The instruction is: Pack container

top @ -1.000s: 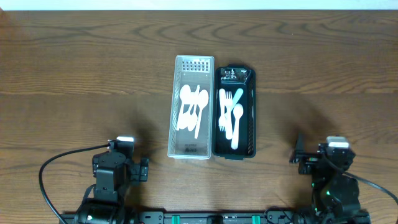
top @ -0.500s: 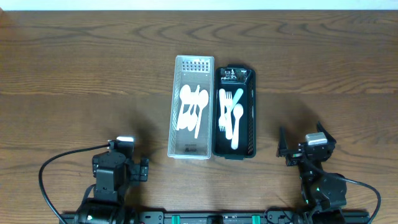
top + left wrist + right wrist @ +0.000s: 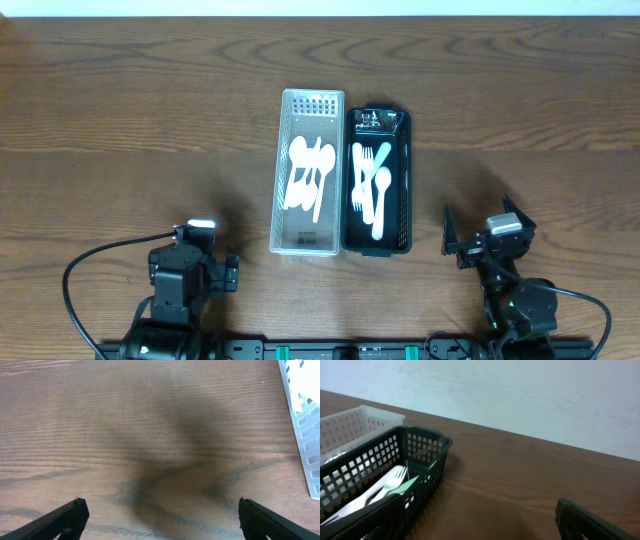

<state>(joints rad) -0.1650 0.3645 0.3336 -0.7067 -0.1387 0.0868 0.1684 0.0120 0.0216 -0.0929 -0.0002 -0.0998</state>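
A white slotted basket (image 3: 279, 170) at the table's centre holds white plastic spoons (image 3: 310, 178). A black basket (image 3: 408, 180) touches its right side and holds white forks and spoons (image 3: 375, 200) and one teal utensil (image 3: 381, 155). My left gripper (image 3: 195, 262) hangs open over bare wood at the front left, its fingers spread wide (image 3: 160, 512); the white basket's corner (image 3: 307, 435) is off to its right. My right gripper (image 3: 482, 224) is open at the front right, pointing toward the table's far side, right of the black basket, with nothing between its fingers (image 3: 480, 517).
The wooden table (image 3: 120, 110) extends on every side of the two baskets. A black cable (image 3: 95, 260) loops from the left arm's base. A pale wall (image 3: 520, 390) rises behind the table's far edge.
My right arm has swung left and turned toward the black basket, its open fingers now pointing past its right side. The left arm and the baskets have not moved.
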